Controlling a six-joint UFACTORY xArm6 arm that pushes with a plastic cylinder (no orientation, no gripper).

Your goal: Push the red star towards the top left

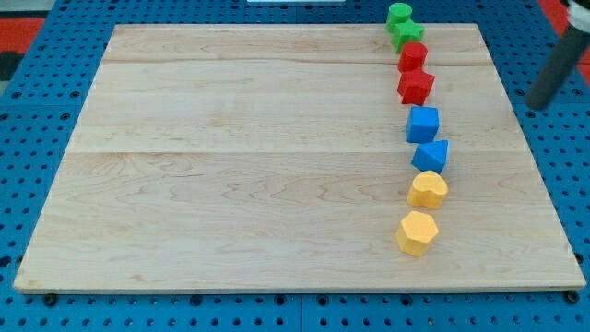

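The red star lies on the wooden board near the view's upper right, in a column of blocks. My tip is off the board's right edge, over the blue pegboard, well to the right of the red star and not touching any block. Just above the star sits a second red block.
The column runs down the view's right: a green round block, a green star, the two reds, a blue cube, a blue block, a yellow rounded block, a yellow hexagon.
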